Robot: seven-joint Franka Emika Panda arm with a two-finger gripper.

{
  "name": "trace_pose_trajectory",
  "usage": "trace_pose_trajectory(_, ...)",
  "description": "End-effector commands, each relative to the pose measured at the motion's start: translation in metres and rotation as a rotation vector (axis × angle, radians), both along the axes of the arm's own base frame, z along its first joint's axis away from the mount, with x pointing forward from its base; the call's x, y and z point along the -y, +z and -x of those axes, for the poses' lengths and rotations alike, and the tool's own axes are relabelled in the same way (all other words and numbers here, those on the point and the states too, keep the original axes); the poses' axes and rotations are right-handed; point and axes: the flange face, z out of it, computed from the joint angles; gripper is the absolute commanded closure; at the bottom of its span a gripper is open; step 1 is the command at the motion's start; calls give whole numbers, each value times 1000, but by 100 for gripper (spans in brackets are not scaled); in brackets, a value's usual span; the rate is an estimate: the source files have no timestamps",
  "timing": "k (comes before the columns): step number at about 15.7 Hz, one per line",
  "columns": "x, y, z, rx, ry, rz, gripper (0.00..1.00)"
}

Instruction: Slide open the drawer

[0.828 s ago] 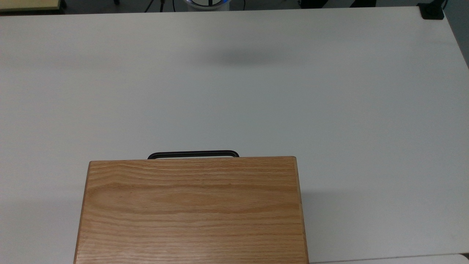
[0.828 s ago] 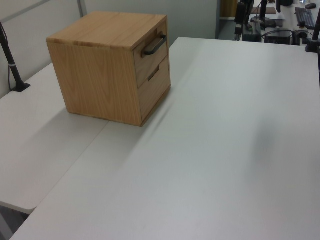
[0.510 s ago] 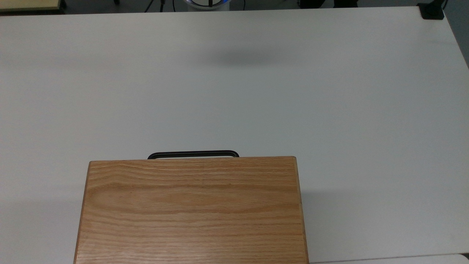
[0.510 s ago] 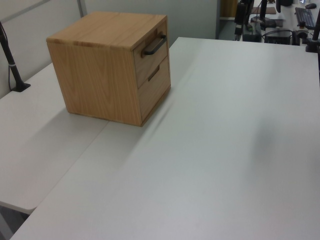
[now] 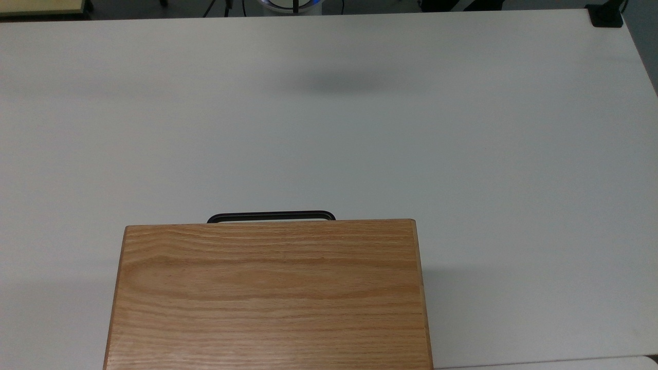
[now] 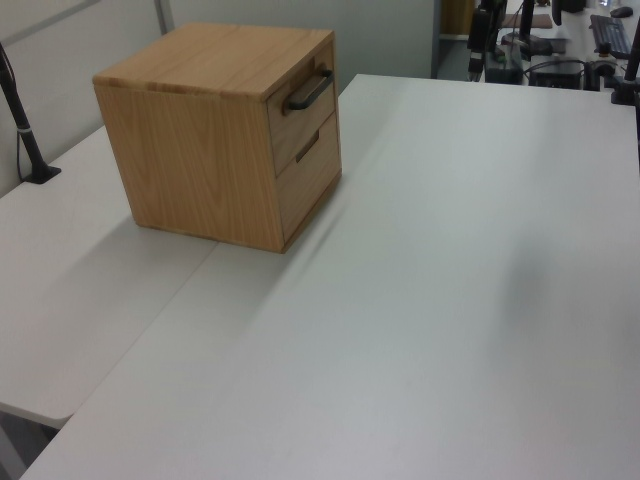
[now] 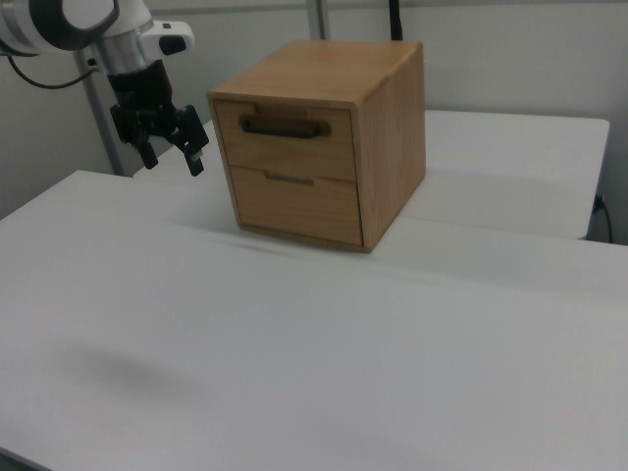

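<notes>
The drawer [image 7: 294, 149] is the upper of two in a light oak cabinet [image 7: 388, 128] and sits flush and shut. Its long black bar handle [image 7: 280, 127] runs across the front panel. In the left view the drawer [image 6: 292, 122] faces right, with the handle [image 6: 309, 90] near the top edge. From the top view the handle [image 5: 271, 216] pokes out past the cabinet top [image 5: 267, 293]. My gripper [image 7: 173, 157] hangs open above the table at the right view's left, apart from the cabinet, with nothing between its fingers.
A lower drawer [image 7: 294, 206] with a small notch in its top edge sits under the upper one. The white table [image 5: 329, 128] spreads wide in front of the cabinet. A black post [image 6: 22, 130] stands at the left view's left edge. Desks with equipment [image 6: 560, 40] lie beyond the table.
</notes>
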Motion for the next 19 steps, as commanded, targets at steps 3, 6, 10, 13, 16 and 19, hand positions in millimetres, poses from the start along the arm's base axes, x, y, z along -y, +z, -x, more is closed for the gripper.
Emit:
trace_pose_trajectory(3, 1, 6, -3, 28, 14, -31, 0)
trace_pose_trajectory(6, -4, -5, -27, 84, 8, -35, 0)
trace_pose_trajectory(10, -8, -12, -65, 277, -460, -164, 0)
trace_pose_trajectory(13, 3, -23, -99, 419, -887, -376, 0)
trace_pose_trajectory(16, 22, -47, -129, 451, -1153, -599, 0)
trace_pose_trajectory(19, 26, -63, -155, 455, -1264, -709, 3)
